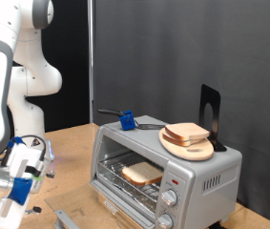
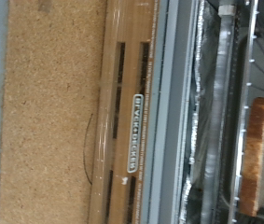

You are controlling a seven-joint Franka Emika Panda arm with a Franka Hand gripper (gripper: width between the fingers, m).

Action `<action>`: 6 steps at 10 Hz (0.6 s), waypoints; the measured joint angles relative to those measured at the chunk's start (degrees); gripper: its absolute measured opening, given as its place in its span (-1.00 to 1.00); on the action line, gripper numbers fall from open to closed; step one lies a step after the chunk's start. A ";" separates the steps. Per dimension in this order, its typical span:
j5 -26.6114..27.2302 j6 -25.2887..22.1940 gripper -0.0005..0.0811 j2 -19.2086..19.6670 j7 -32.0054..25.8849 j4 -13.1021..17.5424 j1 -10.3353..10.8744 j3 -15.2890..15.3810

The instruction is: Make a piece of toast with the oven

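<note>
The silver oven (image 1: 203,172) stands at the exterior view's right with its drop door (image 1: 115,204) lowered. A piece of toast (image 1: 142,173) lies flat on the wire rack inside. Two more slices rest stacked on a round wooden board (image 1: 188,148) on the oven's roof. My gripper (image 1: 24,170), with blue parts, hangs at the exterior view's lower left, well clear of the oven and with nothing seen in it. The wrist view looks down on the open door (image 2: 132,121) with its label, the rack (image 2: 220,112) and the toast's crust edge (image 2: 255,154); my fingers do not show there.
A blue-ended tool (image 1: 127,120) with a dark handle lies on the oven's roof to the left of the board. A black stand (image 1: 209,114) rises at the roof's rear right. Two knobs (image 1: 169,200) sit on the oven's front right. The cork-coloured tabletop (image 2: 48,121) lies in front of the door.
</note>
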 joint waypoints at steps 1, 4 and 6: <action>0.07 0.95 0.68 0.33 -0.14 -0.03 0.13 0.41; -0.06 -1.44 0.68 0.39 0.88 -0.02 -0.22 0.37; 0.28 -1.43 0.68 0.88 0.97 -0.02 -0.23 0.41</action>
